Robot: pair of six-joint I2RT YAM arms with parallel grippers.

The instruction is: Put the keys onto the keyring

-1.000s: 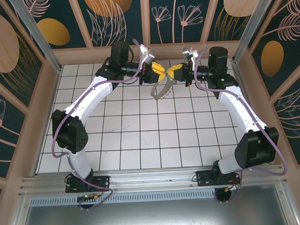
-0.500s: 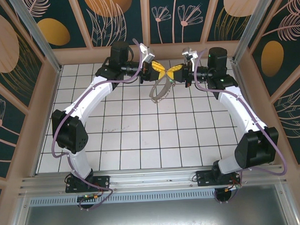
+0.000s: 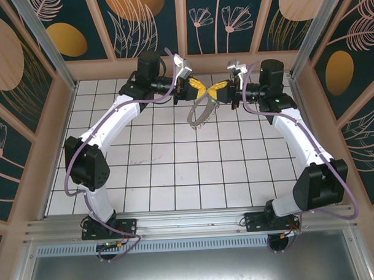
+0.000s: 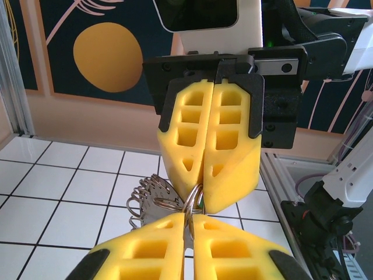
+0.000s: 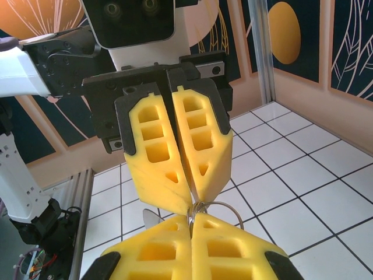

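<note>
**Operator:** Which step is in hand?

**Technician:** Threading. The left gripper [image 3: 197,86] and right gripper [image 3: 217,88] meet tip to tip at the table's 12 o'clock. Both finger pairs are pinched narrow on the keyring [image 3: 199,113], whose loop hangs toward 6 o'clock.

**Operator:** Next move?

**Technician:** Probably to hold one pinch firm and work the key along the wire. Whether it is threaded cannot be told.

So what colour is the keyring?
Grey and metallic; the keyring shows best in the left wrist view.
</note>
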